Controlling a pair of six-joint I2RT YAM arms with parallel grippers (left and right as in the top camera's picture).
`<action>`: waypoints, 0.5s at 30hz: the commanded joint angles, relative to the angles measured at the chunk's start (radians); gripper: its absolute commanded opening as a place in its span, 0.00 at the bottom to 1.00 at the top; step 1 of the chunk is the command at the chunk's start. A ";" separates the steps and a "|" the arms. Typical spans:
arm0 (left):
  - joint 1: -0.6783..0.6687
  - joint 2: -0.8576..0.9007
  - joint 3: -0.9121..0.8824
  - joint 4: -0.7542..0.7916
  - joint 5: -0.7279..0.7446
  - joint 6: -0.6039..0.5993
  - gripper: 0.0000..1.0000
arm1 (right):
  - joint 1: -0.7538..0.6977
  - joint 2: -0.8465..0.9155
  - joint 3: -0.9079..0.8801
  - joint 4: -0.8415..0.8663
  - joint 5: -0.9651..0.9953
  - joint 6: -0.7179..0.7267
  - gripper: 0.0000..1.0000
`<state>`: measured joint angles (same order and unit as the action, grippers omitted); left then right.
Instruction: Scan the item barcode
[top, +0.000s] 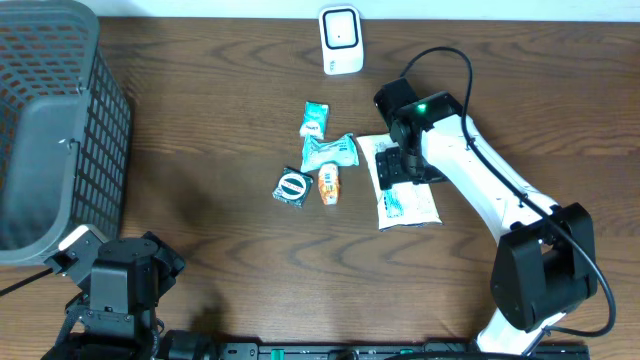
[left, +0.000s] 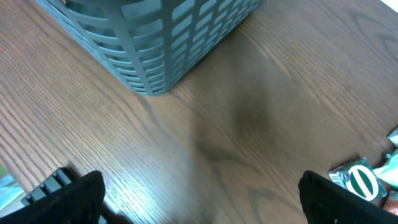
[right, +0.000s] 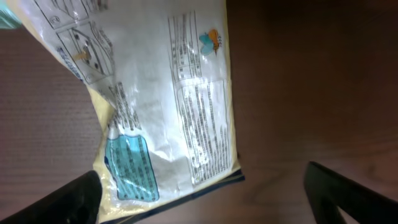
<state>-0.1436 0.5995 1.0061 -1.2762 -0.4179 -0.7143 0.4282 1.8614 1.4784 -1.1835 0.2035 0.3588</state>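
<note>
Since the flat white-and-yellow plastic packet with teal print (top: 410, 205) lies loose on the dark wooden bench (top: 200, 130), right of centre and directly beneath the right hand (top: 404, 166), we judge the step in hand to be the pick-up. That hand's fingers stand wide apart and hold nothing. In the wrist view the packet sits towards one finger, with bare wood under the other.

We cannot make out a barcode among the printed panels on the upturned face. We would therefore pinch near an edge and leave the print uncovered. The film looks crinkled and slippery, so a raised crease should give a better bite than the flat middle.

Just to the packet's left lie two teal sachets (top: 314, 118), a small orange packet (top: 329, 184) and a green-and-white one. We would lift straight up to avoid dragging into them. The white upright scanner (top: 340, 40) stands at the far edge, well apart, with bare bench between.

The grey plastic lattice basket (top: 110, 120) fills the far left. Near it, the left hand (left: 202, 196) hangs wide open and empty, clear of the route.
</note>
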 joint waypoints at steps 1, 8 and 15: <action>0.007 -0.001 0.000 -0.003 -0.017 -0.013 0.98 | 0.006 -0.005 0.012 0.012 0.026 0.008 0.99; 0.007 -0.001 0.000 -0.003 -0.017 -0.013 0.98 | 0.031 -0.005 0.011 0.073 -0.093 0.007 0.99; 0.007 -0.001 0.000 -0.003 -0.017 -0.013 0.98 | 0.057 -0.005 0.011 0.119 -0.214 0.008 0.99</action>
<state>-0.1436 0.5995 1.0061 -1.2762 -0.4179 -0.7143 0.4664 1.8614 1.4784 -1.0863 0.0555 0.3592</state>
